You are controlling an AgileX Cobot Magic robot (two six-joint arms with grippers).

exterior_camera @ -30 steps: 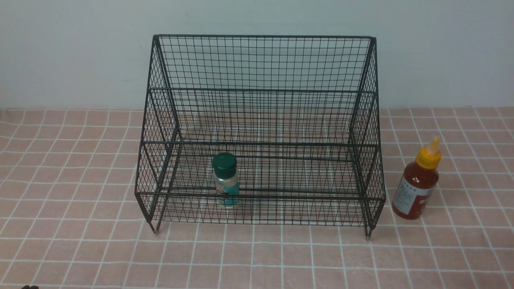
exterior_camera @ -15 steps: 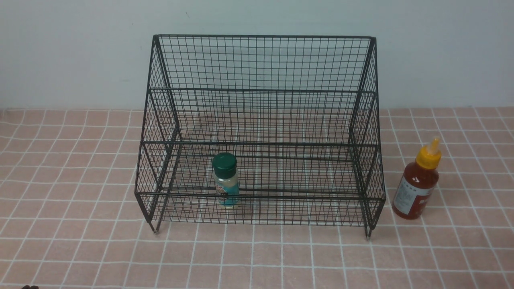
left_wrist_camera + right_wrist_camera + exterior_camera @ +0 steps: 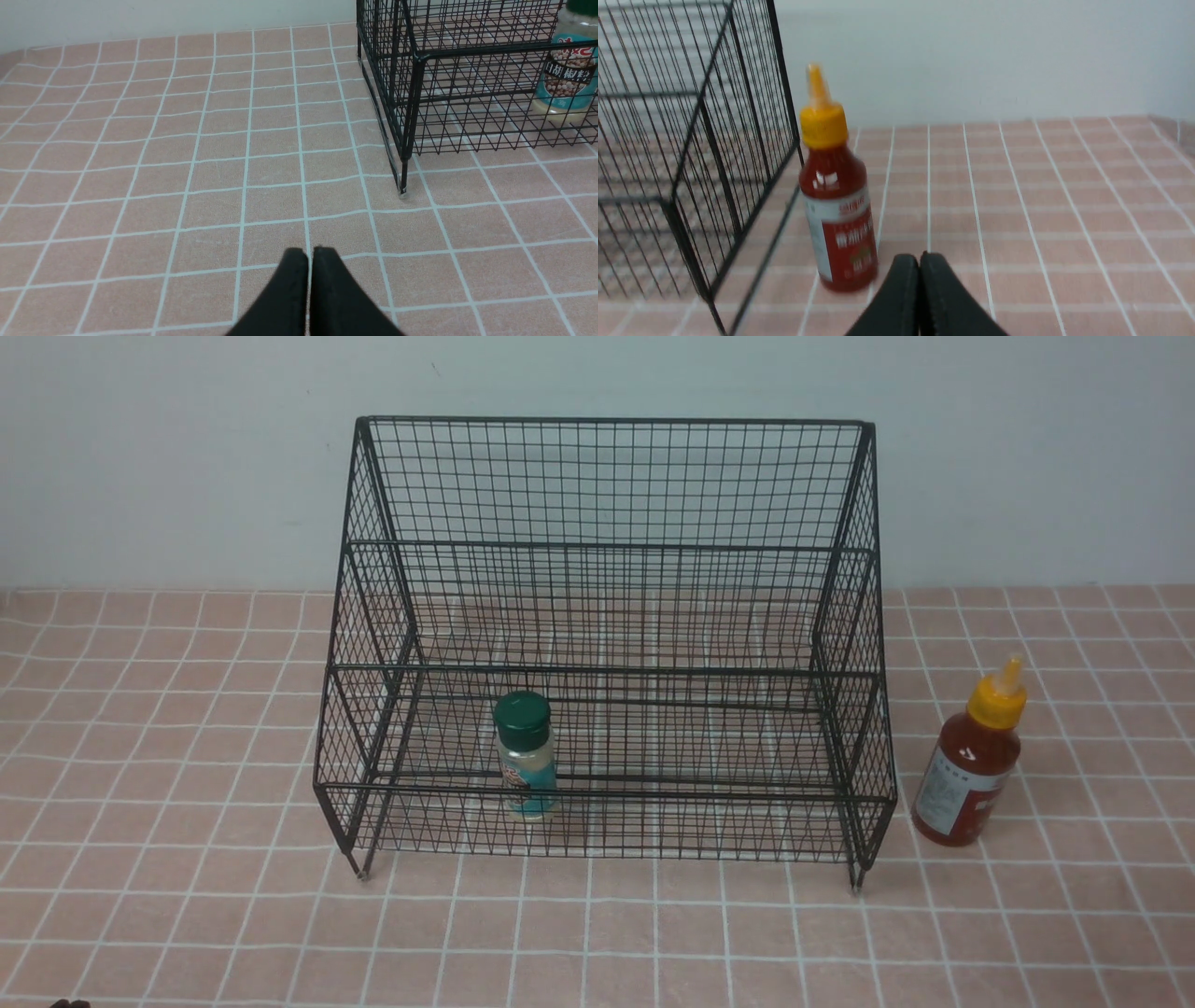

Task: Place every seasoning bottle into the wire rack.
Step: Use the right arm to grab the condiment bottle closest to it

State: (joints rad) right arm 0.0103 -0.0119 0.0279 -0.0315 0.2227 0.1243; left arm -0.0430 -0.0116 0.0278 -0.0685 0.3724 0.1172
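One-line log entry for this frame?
shaker: in wire rack | sauce bottle: outside, upright | left gripper: shut | right gripper: shut

shaker (image 3: 566,70) cap cut off, sauce bottle (image 3: 838,210) label blurred

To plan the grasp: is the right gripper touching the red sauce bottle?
Apart. In the front view the red sauce bottle stands alone, no gripper near; the right wrist view shows tile between it and the right gripper.

Closed left claw (image 3: 309,253), wire rack (image 3: 415,112), shaker (image 3: 564,81) inside
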